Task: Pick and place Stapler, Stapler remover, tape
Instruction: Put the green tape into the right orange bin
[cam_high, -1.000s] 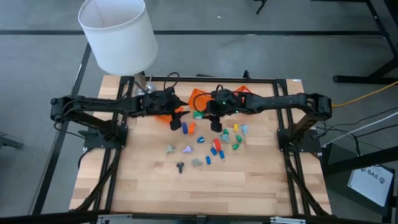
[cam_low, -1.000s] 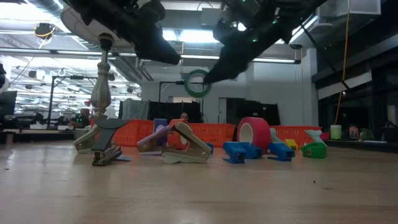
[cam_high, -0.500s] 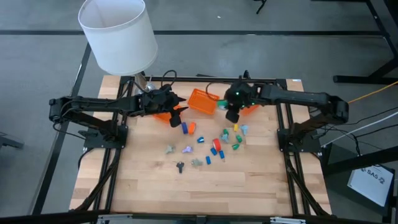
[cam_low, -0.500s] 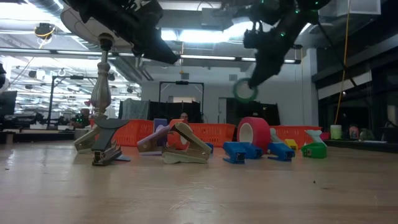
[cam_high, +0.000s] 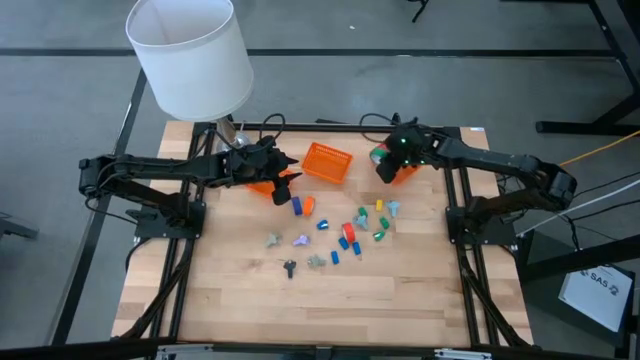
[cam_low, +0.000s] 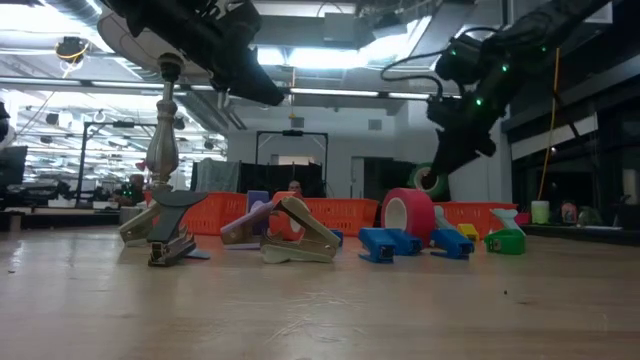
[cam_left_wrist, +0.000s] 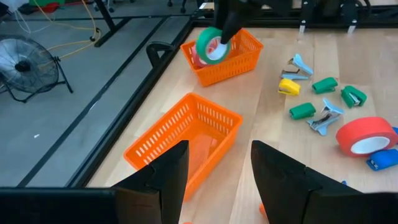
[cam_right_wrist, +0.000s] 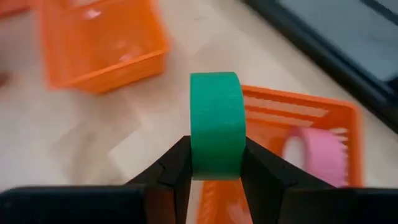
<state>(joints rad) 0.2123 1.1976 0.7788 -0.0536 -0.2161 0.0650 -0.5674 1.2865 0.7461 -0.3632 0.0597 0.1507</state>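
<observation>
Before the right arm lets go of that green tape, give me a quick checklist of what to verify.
1. Grip: right gripper shut on the green tape roll, held edge-on between both fingers: ok.
2. Position: the roll hangs over the right orange basket in the left wrist view: ok.
3. Basket contents: a pink tape roll already lies inside, with room beside it: ok.
4. Height above the basket: in the low view the roll hangs just above the basket rim: ok.
5. Left gripper: open, holding nothing, over the edge of the left orange basket, away from the drop: ok.
</observation>
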